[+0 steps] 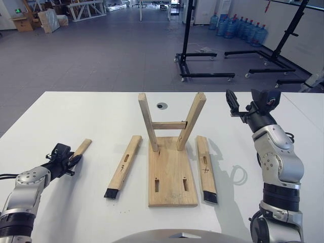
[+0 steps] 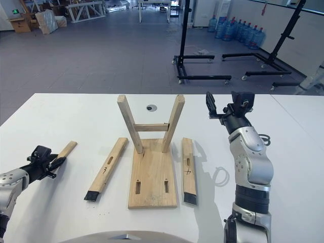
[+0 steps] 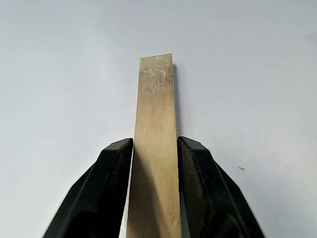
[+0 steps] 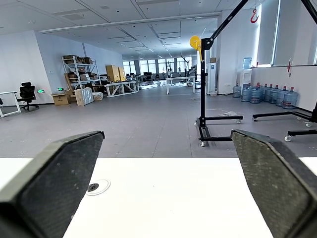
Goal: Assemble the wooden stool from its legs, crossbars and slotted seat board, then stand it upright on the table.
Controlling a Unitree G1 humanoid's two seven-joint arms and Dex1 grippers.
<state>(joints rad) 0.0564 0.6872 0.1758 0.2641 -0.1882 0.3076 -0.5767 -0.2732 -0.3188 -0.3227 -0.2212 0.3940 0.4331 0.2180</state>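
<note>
- One seat board [image 1: 172, 177] lies flat mid-table; rigid and heaviest, so I'd grip its long edges.
- Two loose legs [image 1: 124, 166] flank it, stiff and light.
- Small crossbar [image 3: 156, 114] lies at the table's left, pinched in my left gripper [image 1: 74, 159]; right gripper [image 1: 248, 102] hangs spread, empty.

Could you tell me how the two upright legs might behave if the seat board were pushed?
Probably stiff together: a crossbar ties the legs. Standing tall at the far end of the seat board, they might rock or loosen under a shove. The flat board would likely slide, not tip.
</note>
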